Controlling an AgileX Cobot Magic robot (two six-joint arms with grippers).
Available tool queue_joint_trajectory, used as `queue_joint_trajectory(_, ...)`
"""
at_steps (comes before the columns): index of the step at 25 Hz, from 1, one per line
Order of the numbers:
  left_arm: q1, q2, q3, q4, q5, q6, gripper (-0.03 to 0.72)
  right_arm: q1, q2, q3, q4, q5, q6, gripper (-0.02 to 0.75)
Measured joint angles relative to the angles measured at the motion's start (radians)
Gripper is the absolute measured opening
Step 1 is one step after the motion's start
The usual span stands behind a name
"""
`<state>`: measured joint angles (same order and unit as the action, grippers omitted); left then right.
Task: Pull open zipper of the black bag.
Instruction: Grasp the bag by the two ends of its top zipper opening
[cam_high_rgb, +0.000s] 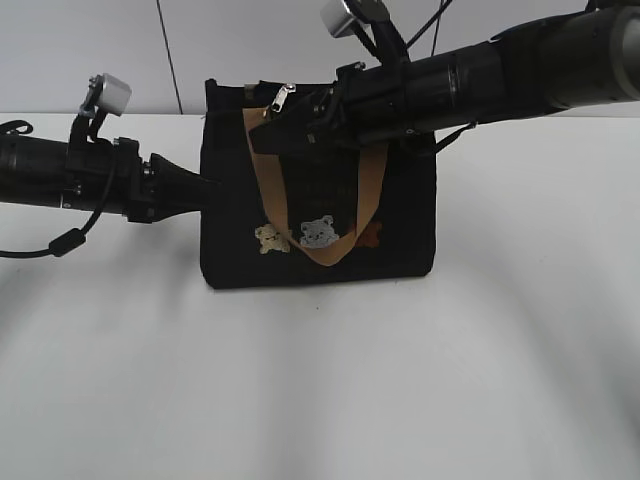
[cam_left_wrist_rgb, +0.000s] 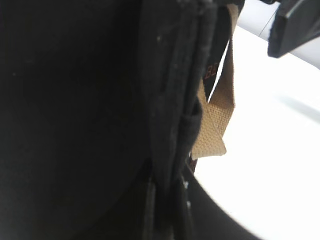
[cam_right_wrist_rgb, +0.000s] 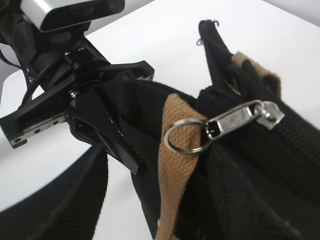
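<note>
I'm seeing the black bag (cam_high_rgb: 318, 190) standing upright on the white table (cam_high_rgb: 320, 380), with the zipper (cam_right_wrist_rgb: 235, 121) and its ring lying at the top edge beside a tan strap (cam_right_wrist_rgb: 176, 165). My left gripper (cam_high_rgb: 200, 185) is pressing against the bag's left side with its jaws nearly together, apparently pinching the side fabric. My right gripper (cam_high_rgb: 325, 105) is hovering at the top by the zipper, jaws standing apart, holding nothing.
</note>
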<state>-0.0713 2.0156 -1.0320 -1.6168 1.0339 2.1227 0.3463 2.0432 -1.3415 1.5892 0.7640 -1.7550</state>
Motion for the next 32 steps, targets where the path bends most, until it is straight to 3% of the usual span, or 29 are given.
queue_joint_trajectory(13,0.0,0.0,0.0,0.002,0.002,0.0,0.036,0.0,0.0,0.0,0.001,0.023,0.001,0.473)
queue_joint_trajectory(20,0.0,0.0,0.0,0.001,0.002,0.0,0.036,-0.001,0.0,0.0,0.002,-0.028,0.009,0.335)
queue_joint_trajectory(29,0.0,0.0,0.0,-0.001,0.002,0.0,0.036,-0.001,-0.005,0.0,0.002,-0.077,0.019,0.307)
queue_joint_trajectory(32,0.0,0.0,0.0,-0.004,0.003,0.0,0.036,-0.001,-0.01,0.0,-0.001,-0.095,0.023,0.249)
